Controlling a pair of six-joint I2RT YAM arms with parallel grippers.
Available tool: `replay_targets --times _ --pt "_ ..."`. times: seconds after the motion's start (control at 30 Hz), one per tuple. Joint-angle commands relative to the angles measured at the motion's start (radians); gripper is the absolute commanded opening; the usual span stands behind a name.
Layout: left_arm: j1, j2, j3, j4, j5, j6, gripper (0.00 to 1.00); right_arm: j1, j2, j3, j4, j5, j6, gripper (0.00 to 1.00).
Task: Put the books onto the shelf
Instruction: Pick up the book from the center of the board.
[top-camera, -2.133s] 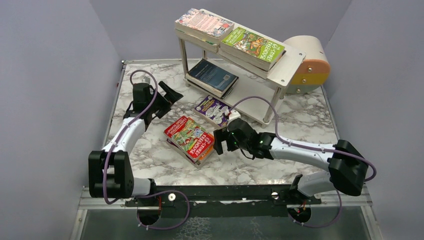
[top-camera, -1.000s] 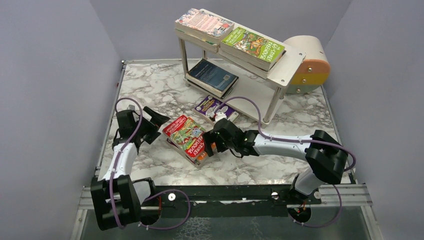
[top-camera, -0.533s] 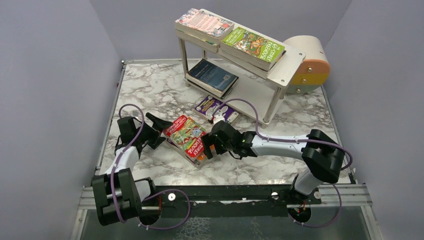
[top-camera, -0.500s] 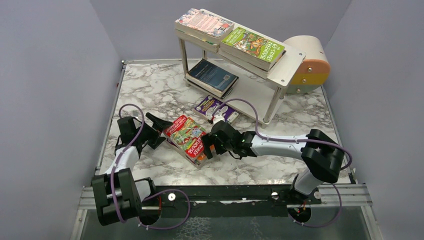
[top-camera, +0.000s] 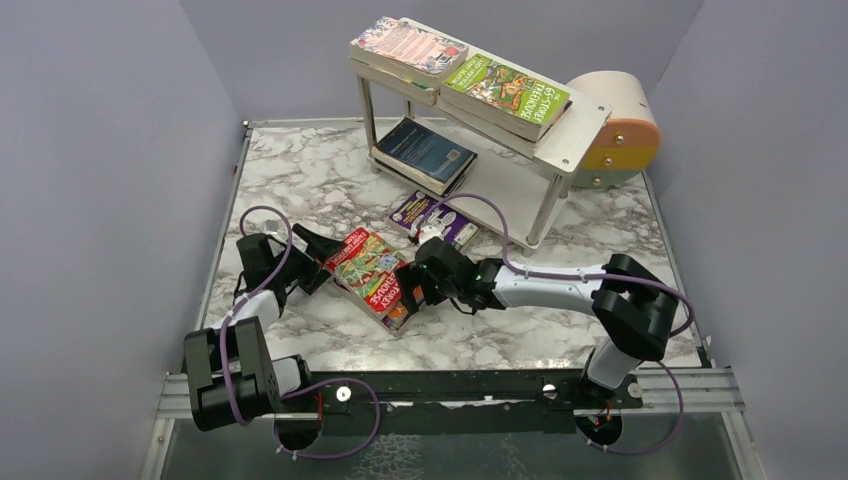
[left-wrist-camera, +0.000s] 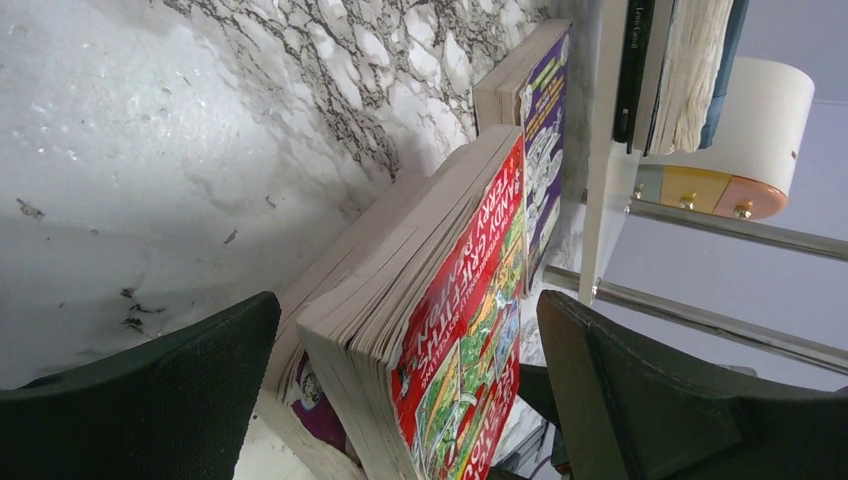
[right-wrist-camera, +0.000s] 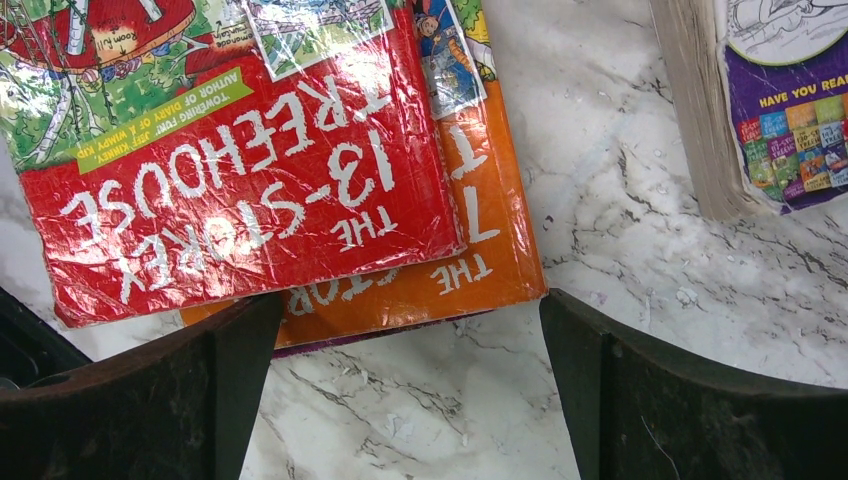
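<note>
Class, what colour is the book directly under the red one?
It's an orange paperback book, clearest in right wrist view.

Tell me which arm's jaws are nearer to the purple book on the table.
Right. The right jaws stand open at the near right edge of the red book stack, just before the purple book. The left jaws are open at the stack's left side, farther off.

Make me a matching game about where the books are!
Books:
1. red book
2. green book
3. dark blue book
4. purple book

Places:
A. lower level of the shelf
B. by itself on the table
C. top level of the shelf
D. on top of the orange book

Pairs: 1-D, 2-C, 3-A, 4-B
</note>
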Motion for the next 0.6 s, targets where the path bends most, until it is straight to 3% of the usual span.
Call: replay_targets --times 0.0,0.17,0.37,0.57 --pt "0.007 0.021 -0.009 0.108 0.035 -0.010 0.97 0.006 0.031 0.041 0.035 -0.002 -0.022 1.00" --pt "0.007 0.024 -0.009 0.137 0.012 -0.019 0.89 0.006 0.048 0.062 0.034 0.000 -0.027 1.00" --pt "0.007 0.028 -0.013 0.154 0.008 -0.029 0.62 0.007 0.061 0.072 0.037 0.002 -0.026 1.00" --pt "0.007 0.031 -0.023 0.167 0.003 -0.031 0.46 0.007 0.075 0.085 0.044 -0.001 -0.028 1.00"
